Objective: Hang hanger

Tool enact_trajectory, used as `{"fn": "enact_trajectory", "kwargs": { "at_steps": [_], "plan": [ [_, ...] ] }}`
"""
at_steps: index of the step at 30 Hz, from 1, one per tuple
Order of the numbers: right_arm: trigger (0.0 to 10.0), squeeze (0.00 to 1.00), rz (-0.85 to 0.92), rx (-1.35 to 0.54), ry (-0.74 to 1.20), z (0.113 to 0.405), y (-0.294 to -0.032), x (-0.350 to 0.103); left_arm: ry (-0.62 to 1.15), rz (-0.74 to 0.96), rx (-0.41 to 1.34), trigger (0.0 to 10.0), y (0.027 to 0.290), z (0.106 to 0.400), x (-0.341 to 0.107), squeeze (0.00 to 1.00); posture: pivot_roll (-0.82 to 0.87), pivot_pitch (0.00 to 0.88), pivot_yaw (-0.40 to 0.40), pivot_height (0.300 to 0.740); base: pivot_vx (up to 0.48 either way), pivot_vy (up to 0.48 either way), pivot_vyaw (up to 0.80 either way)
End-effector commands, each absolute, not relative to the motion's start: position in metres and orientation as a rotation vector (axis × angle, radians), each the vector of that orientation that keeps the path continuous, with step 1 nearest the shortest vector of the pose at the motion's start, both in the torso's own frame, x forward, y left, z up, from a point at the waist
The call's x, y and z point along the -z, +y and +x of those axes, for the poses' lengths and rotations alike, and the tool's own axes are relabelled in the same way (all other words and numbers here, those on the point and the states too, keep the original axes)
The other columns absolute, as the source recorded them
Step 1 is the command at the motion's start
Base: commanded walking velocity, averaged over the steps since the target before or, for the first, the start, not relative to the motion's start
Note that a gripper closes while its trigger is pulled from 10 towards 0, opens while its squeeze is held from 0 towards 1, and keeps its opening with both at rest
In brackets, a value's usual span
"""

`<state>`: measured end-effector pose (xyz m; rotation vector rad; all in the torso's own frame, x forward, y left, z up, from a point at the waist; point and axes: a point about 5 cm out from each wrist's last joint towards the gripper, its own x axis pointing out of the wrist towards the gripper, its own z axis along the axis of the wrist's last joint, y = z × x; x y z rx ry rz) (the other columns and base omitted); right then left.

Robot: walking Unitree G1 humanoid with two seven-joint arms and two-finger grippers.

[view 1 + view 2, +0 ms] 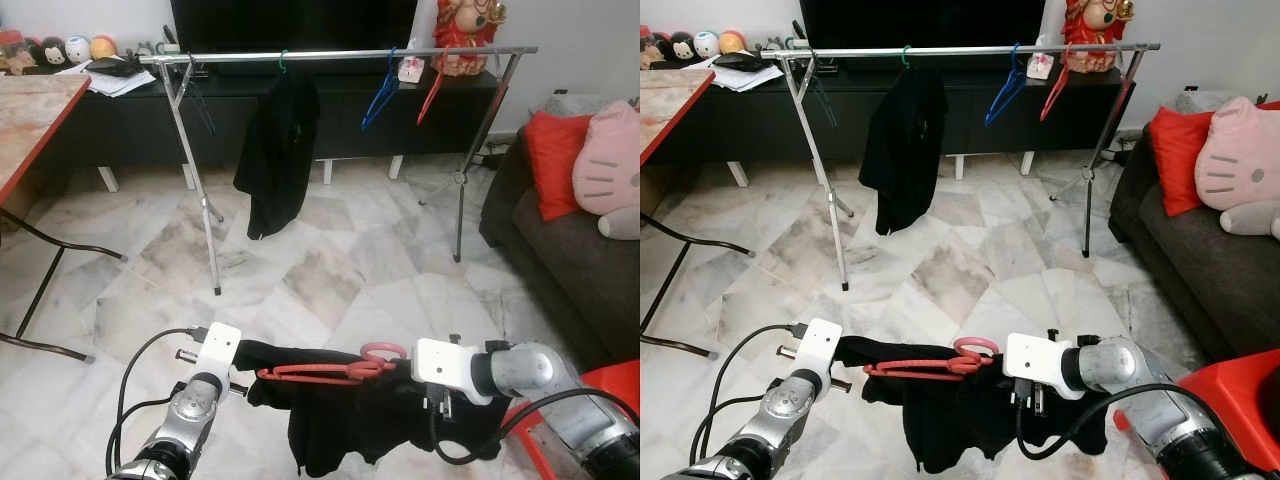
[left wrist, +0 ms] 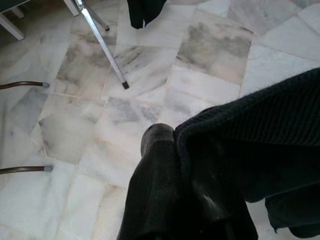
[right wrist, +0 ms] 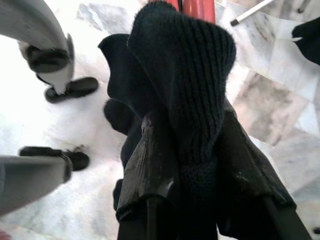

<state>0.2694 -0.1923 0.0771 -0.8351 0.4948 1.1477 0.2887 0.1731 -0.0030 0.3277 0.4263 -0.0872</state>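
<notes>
- The marble floor (image 1: 340, 270) runs from the robot's arms out to the clothes rail (image 1: 340, 55), a long silver bar on splayed legs that stands across the far side of the room.
- Behind the rail sits a low black TV cabinet (image 1: 130, 120), and to the rail's right a dark sofa (image 1: 570, 260) carries a red cushion (image 1: 555, 160) and a pink cat-face cushion (image 1: 610, 165).
- To the rail's left a red-edged table (image 1: 30, 115) reaches in on thin dark legs.
- On the rail itself hang a black garment on a green hook (image 1: 278, 150), then a blue hanger (image 1: 380, 98) and a red hanger (image 1: 432, 95) further right — both bare.
- Well short of the rail, low between the two arms, a black knit sweater (image 1: 350, 410) is stretched and droops toward the floor.
- The pink-red hanger (image 1: 330, 370) lies across the sweater's top edge, its hook (image 1: 383, 352) curled upward near the right arm.
- The right gripper (image 3: 192, 145) is clamped on a bunched fold of the sweater, the knit squeezed between its fingers (image 3: 150, 160), with the hanger's red bars just past it.
- The left gripper (image 2: 172, 165) pinches the sweater's ribbed edge — cloth covers part of one finger (image 2: 155, 145).
</notes>
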Motion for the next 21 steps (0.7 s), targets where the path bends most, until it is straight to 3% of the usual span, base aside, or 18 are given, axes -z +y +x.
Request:
{"fn": "enact_trajectory", "kwargs": {
  "at_steps": [1,13,21],
  "plan": [
    [0.0,0.00,-0.889,-1.107,0.547,0.271,-0.209,-0.077,0.448,0.321,0.017,10.0,0.189,0.287,0.003,0.00,-0.09,0.006,-0.023,0.740,0.000,0.000,0.00],
    [0.0,0.00,-0.922,-0.992,0.506,0.284,-0.208,-0.075,0.449,0.339,0.049,10.0,0.185,0.287,0.004,0.00,-0.09,0.010,-0.023,0.740,0.000,0.000,0.00],
    [0.0,0.00,-1.047,-0.951,0.494,0.286,-0.202,-0.069,0.433,0.326,0.087,10.0,0.179,0.294,-0.002,0.00,-0.09,0.015,-0.021,0.740,0.000,0.000,0.00]
  ]
}}
